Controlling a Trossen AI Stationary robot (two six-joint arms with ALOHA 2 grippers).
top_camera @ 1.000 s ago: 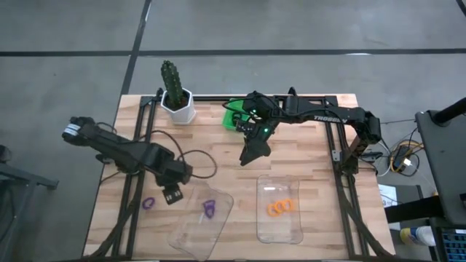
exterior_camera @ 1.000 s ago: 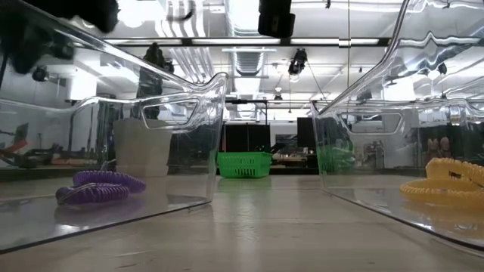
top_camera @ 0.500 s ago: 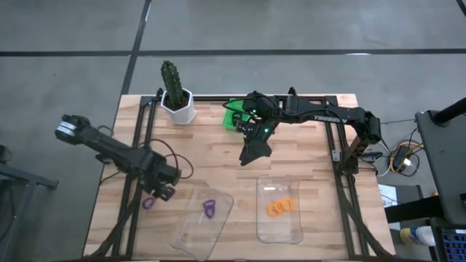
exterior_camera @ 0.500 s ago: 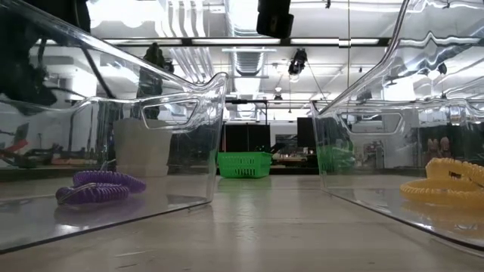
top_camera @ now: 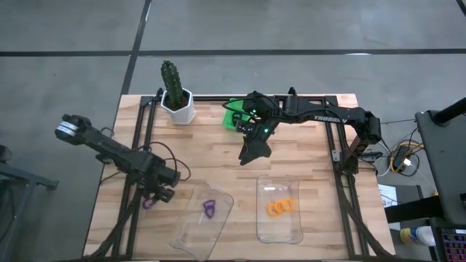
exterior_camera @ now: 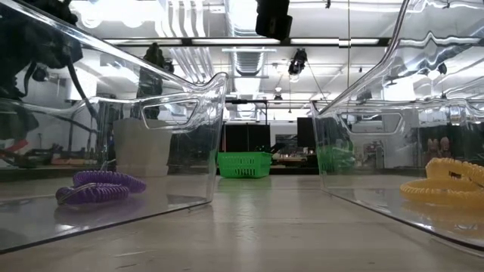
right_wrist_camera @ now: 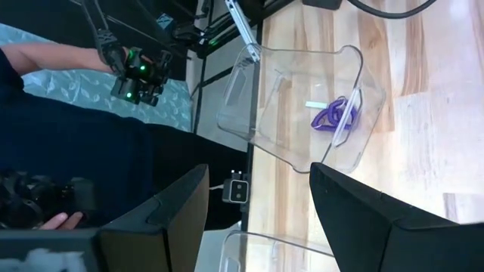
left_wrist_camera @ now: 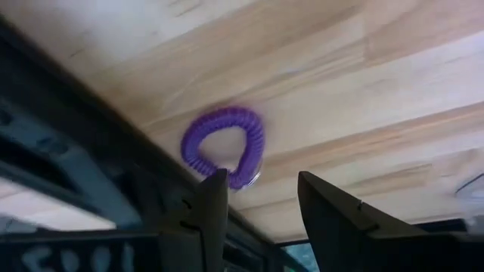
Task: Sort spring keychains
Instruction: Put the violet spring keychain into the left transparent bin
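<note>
Since a second ago the left arm has swung away from the left clear tray toward the tabletop's left edge, and its left pincer now hangs directly above the lone purple spring keychain lying on the bare wood beside the black frame rail. The left wrist view shows that loop flat on the planks, just beyond the two dark fingers, which are spread with a clear gap between them and hold nothing; the loop sits a little off the gap's centre, nearer one finger.

Two more purple keychains lie inside the left clear tray; the low view shows them as coiled loops resting on the tray floor. A cluster of orange keychains lies in the right clear tray, seen at the far right of the low view.

Meanwhile the right arm has not moved: the right pincer hovers over the middle of the tabletop, near the green basket and well apart from both trays. Its fingers are spread wide and empty. A potted cactus stands at the back left.
</note>
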